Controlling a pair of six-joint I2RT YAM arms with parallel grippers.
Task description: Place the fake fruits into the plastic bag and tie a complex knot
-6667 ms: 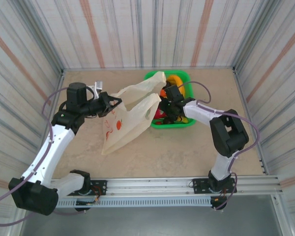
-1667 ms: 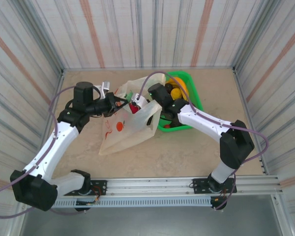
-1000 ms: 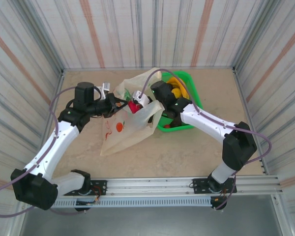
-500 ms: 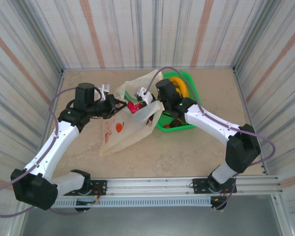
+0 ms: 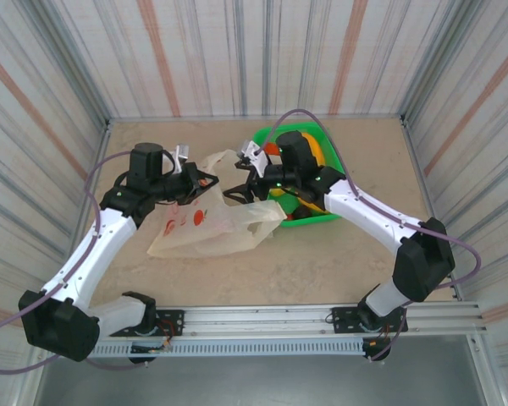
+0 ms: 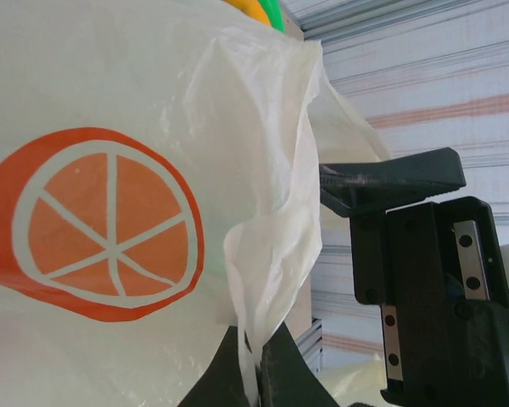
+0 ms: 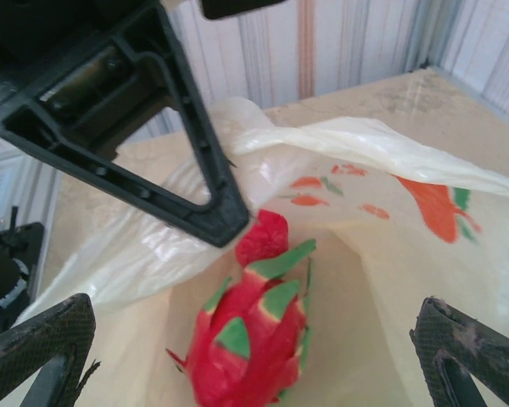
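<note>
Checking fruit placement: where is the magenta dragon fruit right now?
In the right wrist view, the dragon fruit lies inside the plastic bag's open mouth, centred between the open right gripper's fingertips; from above, the bag lies left of the green basket.

A robot test cell in a lab is indicated: a beige table (image 5: 339,262) is boxed in by striped panel walls (image 5: 237,59) beyond and to either side of the left gripper (image 5: 205,180) and right gripper (image 5: 241,179), and at the near edge both arms (image 5: 93,245) are bolted to an aluminium rail (image 5: 271,320), with purple cables (image 5: 93,173) attached
</note>
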